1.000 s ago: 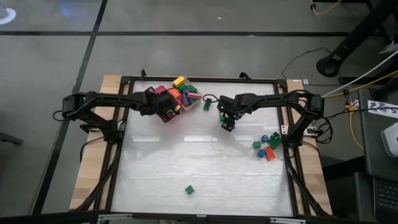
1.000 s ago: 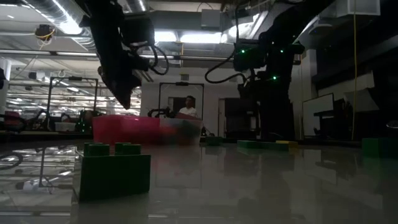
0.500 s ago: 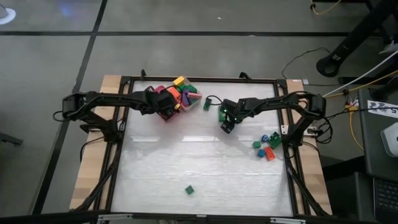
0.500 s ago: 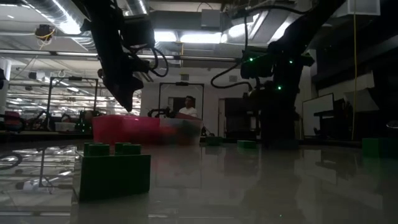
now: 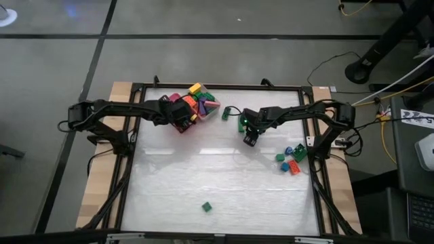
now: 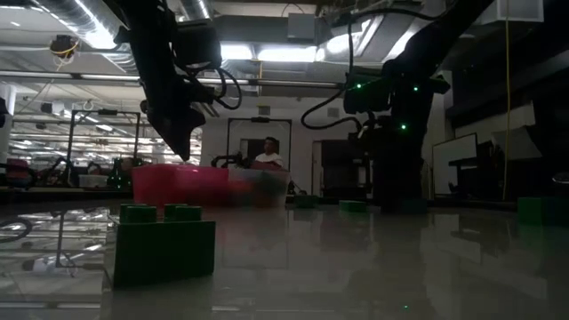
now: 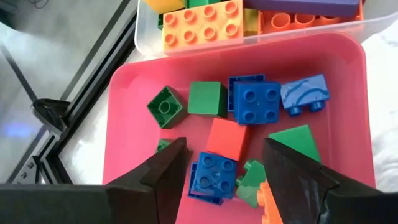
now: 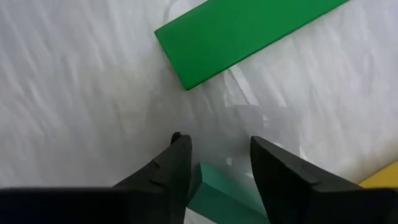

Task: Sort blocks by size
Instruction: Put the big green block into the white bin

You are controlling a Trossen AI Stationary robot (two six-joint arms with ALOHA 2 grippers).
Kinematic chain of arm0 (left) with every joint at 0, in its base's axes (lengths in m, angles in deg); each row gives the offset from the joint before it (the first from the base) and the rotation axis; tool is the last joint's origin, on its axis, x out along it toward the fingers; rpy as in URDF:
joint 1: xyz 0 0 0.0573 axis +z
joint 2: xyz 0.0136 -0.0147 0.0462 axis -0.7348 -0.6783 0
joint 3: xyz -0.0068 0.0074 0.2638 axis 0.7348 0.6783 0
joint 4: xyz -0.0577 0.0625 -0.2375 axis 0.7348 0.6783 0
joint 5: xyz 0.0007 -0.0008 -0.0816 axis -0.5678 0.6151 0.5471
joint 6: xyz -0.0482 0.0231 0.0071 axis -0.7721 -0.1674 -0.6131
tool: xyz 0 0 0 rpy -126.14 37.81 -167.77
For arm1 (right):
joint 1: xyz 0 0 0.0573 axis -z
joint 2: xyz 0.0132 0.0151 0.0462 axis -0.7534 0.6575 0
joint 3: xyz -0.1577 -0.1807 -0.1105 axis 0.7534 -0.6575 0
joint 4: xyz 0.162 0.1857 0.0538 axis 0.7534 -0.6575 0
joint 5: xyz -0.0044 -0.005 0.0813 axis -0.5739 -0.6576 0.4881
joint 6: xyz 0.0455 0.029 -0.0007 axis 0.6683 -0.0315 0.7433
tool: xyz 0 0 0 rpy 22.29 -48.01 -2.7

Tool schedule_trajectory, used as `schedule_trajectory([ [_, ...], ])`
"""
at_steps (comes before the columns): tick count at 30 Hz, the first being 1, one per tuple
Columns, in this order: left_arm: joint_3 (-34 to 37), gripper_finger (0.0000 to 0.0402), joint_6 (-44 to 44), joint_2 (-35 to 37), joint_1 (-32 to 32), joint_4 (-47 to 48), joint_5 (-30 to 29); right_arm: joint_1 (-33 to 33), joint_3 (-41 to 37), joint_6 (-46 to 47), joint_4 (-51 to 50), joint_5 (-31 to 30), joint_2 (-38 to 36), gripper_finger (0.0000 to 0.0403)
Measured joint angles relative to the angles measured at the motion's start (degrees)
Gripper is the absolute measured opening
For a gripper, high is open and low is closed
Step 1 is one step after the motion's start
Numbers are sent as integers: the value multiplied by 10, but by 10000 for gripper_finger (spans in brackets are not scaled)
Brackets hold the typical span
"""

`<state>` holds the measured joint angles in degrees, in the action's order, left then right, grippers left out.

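Sorting is partly done: your left end effector (image 7: pixel 224 165) hovers released over squarish blocks (image 7: pixel 254 102) in the pink tray (image 7: pixel 348 124); your right end effector (image 8: pixel 219 163) straddles a teal block (image 8: pixel 227 196), others remaining on the desk (image 5: pixel 224 176)

Lone green block (image 5: pixel 206 207) near table's (image 5: pixel 224 183) front edge.

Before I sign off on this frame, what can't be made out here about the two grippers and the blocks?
- Right gripper: whether it grips the teal block; right wrist view, its fingers and the picture edge cut it off.
- Clear tray: most of its blocks; left wrist view, cut by the edge.
- Left gripper over the pink tray: open, holding nothing.
- Scattered blocks: sizes too small to tell; high view.
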<state>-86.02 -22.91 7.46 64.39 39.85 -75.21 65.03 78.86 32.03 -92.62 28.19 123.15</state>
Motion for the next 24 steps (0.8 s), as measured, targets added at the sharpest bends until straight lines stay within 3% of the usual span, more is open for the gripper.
schedule_trajectory([
  [16, 0, 193, -20, 0, 0, 0, 0, 0, 54, -134, -83, 98, 3, 156],
  [24, 0, 193, -20, 0, 0, 0, 0, 0, 54, -214, -115, 80, 3, 156],
])
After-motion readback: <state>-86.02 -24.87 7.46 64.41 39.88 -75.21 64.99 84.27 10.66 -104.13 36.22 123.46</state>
